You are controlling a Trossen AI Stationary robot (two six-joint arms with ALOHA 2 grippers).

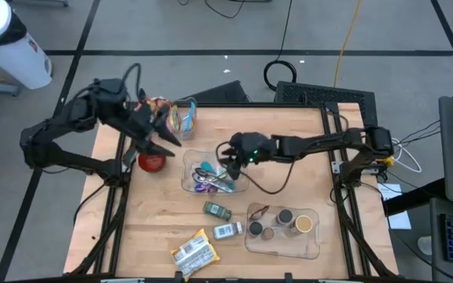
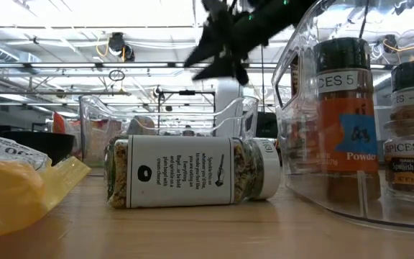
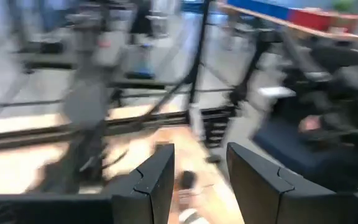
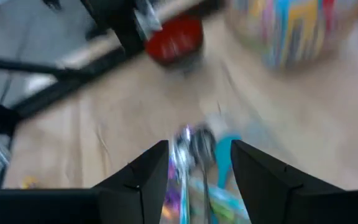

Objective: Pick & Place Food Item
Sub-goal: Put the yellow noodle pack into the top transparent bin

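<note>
A red bowl (image 1: pixel 152 163) rests on the wooden table (image 1: pixel 148 228) near its left edge and also shows in the right wrist view (image 4: pixel 176 40). My left gripper (image 1: pixel 173 146) hangs open high above the table, with nothing between its fingers (image 3: pixel 201 155). My right gripper (image 1: pixel 226 167) stands open over a clear bin of utensils (image 1: pixel 211 179). The utensils (image 4: pixel 194 155) show below its empty fingers. A clear bin with colourful snack bags (image 1: pixel 181 118) stands at the far left.
Two spice jars lie on their sides near the middle (image 1: pixel 217 210) (image 1: pixel 228 229); one fills the low view (image 2: pixel 192 171). A snack packet (image 1: pixel 193 251) lies at the near edge. A clear tray of upright spice jars (image 1: pixel 283 228) stands at the near right.
</note>
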